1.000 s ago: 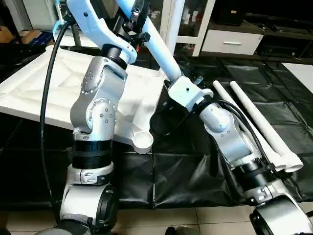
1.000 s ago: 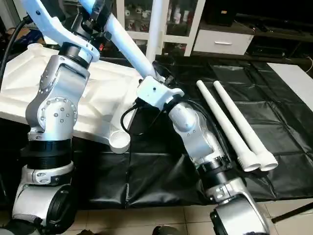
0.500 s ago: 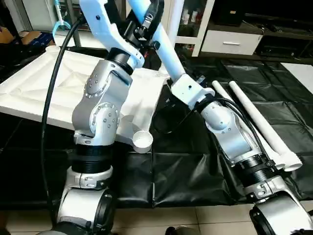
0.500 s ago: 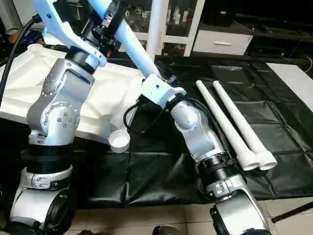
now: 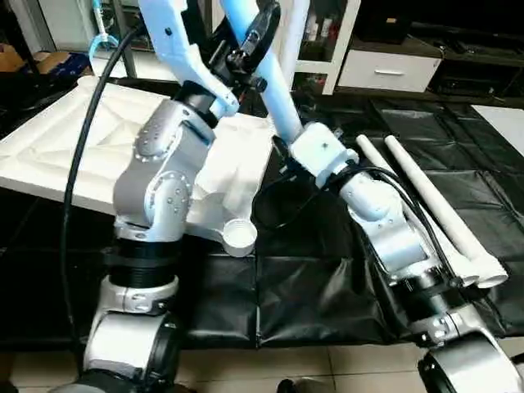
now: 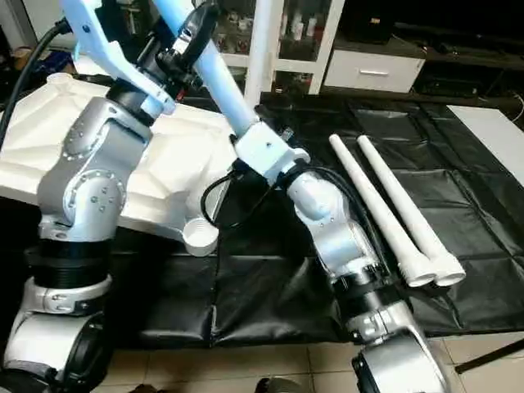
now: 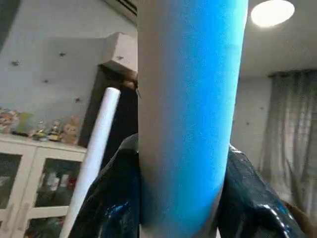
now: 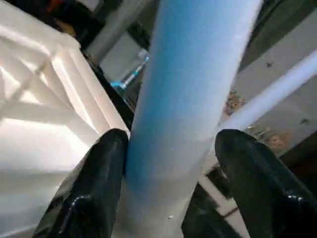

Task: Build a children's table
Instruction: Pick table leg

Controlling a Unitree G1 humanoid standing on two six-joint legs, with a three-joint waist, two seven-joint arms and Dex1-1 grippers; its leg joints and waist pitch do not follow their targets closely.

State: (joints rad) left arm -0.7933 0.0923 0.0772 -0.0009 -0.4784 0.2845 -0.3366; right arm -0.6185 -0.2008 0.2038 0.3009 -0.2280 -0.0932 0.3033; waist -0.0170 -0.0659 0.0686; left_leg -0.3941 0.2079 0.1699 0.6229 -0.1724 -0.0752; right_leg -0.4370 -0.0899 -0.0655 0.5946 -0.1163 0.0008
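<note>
The tabletop (image 5: 57,139) lies underside up on the black cover, with a round corner socket (image 5: 239,236) at its near right corner. A long white leg (image 5: 274,90) slants steeply up over its right edge. My left gripper (image 5: 252,45) is shut on the upper part of the leg, its black fingers (image 7: 116,193) pressed to both sides of the tube. My right gripper (image 5: 284,139) is shut on the lower part, fingers (image 8: 101,173) flanking the tube just above the tabletop. Two more legs (image 5: 426,205) lie side by side on the cover at the right.
Another white tube (image 5: 293,33) stands upright behind the tabletop's far right corner. A cabinet with glass doors and a white drawer unit (image 5: 385,70) line the back. The black cover (image 5: 311,286) ends at a tiled floor close to me.
The held leg has tipped more upright. My left gripper has moved to the right with its upper part, and my right wrist has turned slightly.
</note>
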